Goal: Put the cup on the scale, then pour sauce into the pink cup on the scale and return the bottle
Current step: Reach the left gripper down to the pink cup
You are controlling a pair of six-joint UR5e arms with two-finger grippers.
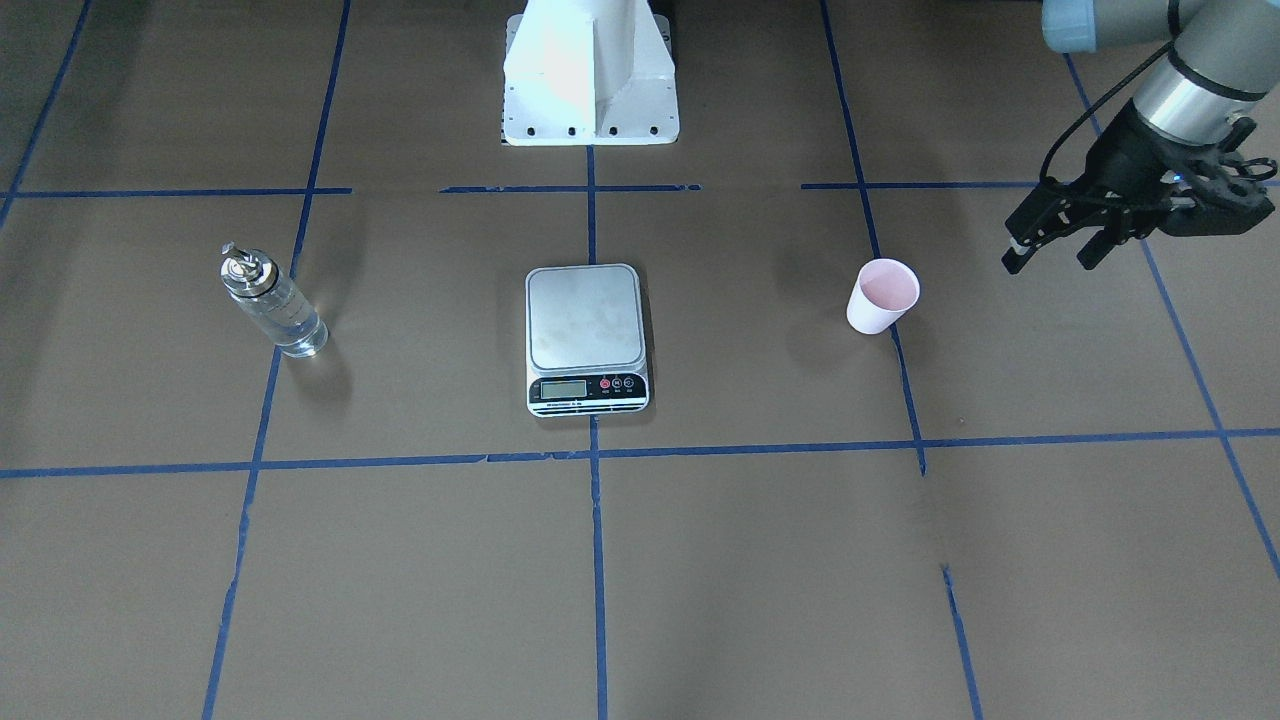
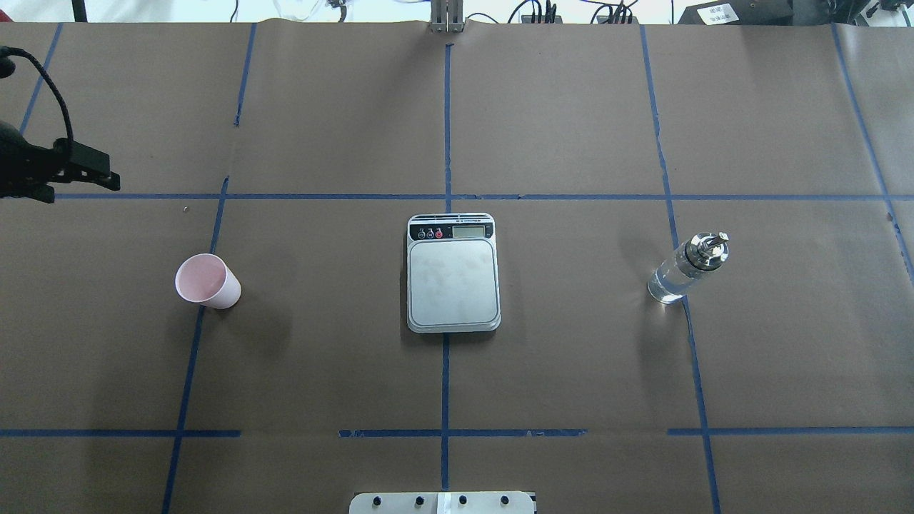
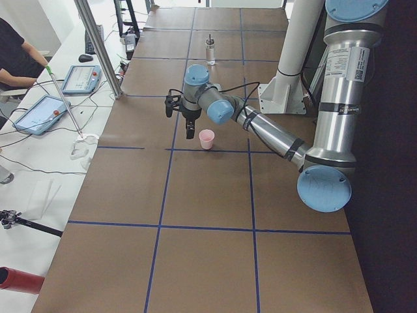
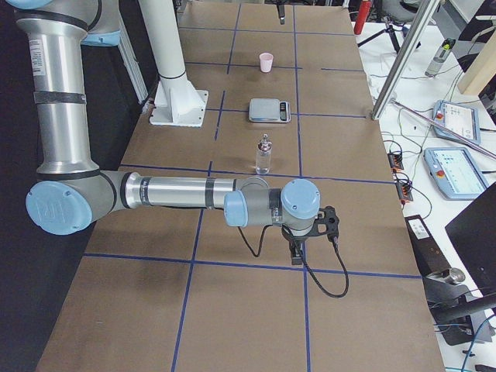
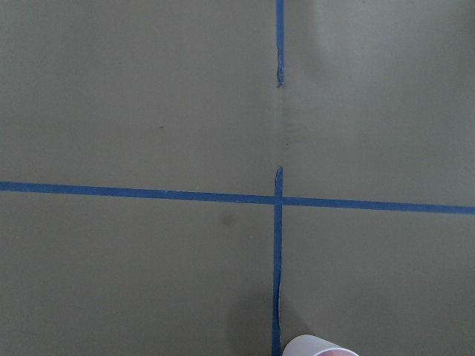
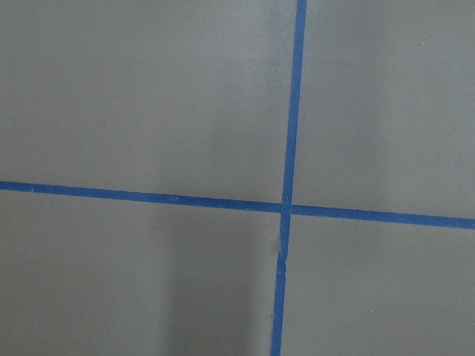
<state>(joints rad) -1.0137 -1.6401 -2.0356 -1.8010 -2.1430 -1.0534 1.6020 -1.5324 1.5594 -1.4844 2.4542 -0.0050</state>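
left claw (image 1: 1050, 258) spread, empty, hovering near upright cup (image 1: 883, 295); right claw (image 4: 295, 254): spread, empty.

The table (image 2: 571, 107) is covered in dull brown paper, marked into big squares by blue tape lines (image 2: 445, 385), and it is evenly lit, with only soft shadows. Along one long side runs a white bench (image 3: 39, 150) strewn with cables (image 3: 32, 171) and two touchscreen pendants (image 3: 81, 78). A slanting aluminium post (image 3: 98, 45) rises beside them, and a person's arm (image 3: 16, 81) rests at the bench's end.
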